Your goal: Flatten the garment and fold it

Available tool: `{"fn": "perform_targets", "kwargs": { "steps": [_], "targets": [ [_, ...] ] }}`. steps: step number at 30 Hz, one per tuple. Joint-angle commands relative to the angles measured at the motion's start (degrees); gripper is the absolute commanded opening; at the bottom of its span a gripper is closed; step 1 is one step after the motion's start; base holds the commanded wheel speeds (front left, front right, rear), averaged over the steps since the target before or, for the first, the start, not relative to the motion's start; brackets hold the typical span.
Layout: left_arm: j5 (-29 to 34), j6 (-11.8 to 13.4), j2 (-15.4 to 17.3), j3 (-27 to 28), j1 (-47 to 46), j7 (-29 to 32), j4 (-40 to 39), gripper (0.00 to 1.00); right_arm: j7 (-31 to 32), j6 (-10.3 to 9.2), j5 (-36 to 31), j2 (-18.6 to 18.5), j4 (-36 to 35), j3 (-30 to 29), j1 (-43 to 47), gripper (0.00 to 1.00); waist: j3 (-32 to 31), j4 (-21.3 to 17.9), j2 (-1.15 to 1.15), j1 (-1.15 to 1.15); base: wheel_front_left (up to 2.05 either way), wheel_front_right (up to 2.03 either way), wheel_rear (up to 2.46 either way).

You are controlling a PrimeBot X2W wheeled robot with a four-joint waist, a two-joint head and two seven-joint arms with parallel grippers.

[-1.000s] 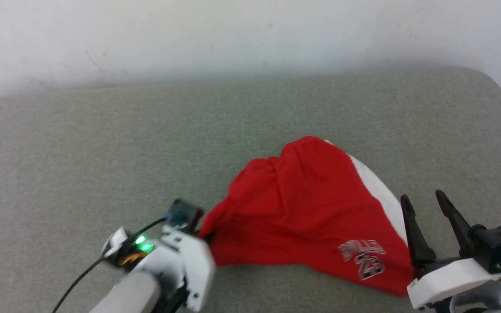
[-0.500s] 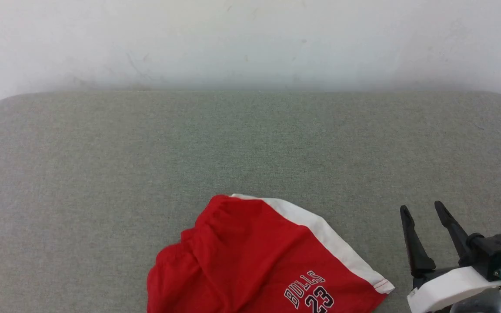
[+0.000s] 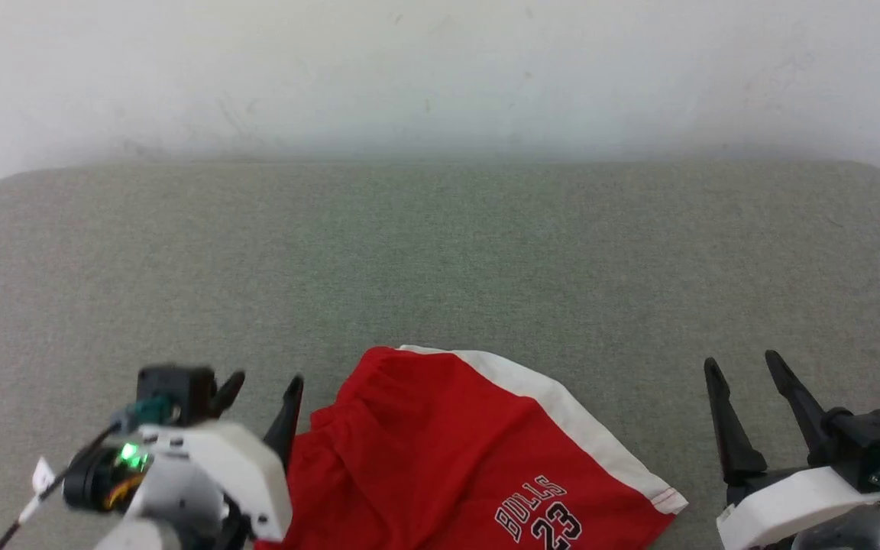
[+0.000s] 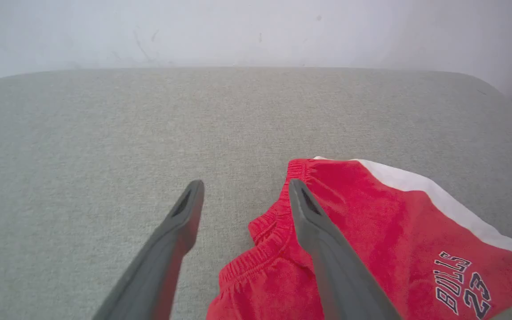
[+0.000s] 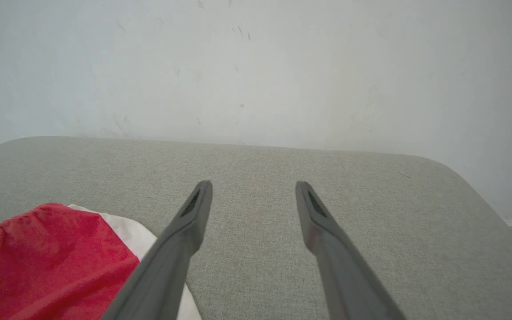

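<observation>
On the padded surface (image 3: pixel 440 252), the garment (image 3: pixel 440 451) lies between left claw (image 3: pixel 265 382) and right claw (image 3: pixel 740 361)

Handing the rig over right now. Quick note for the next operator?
Left gripper: open, empty, beside the bunched waistband of the shorts.
Right gripper: open, empty, off to the shorts' right, not touching them.
Shorts: on the grey pad at its near edge, rumpled, BULLS 23 print facing up.
Done: nothing flattened or folded yet.
Left: spread flat, then fold.
</observation>
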Motion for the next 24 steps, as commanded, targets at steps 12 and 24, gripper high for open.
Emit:
{"fn": "perform_targets", "kwargs": {
  "steps": [12,24],
  "targets": [
    [-2.3,-12.6,-6.2,-6.6,-21.9,6.9,25.4,1.00,0.0,0.29,0.3,0.1,0.7,0.8,-2.8,1.00,4.9,-5.8,0.00,0.00,0.00,0.00,0.00],
    [-2.9,-19.8,-8.1,-14.0,-24.7,16.2,39.8,0.30,-0.8,0.29,1.1,0.1,3.1,0.5,-4.0,1.00,6.1,-7.2,0.00,0.00,0.00,0.00,0.00]
  ]
}}
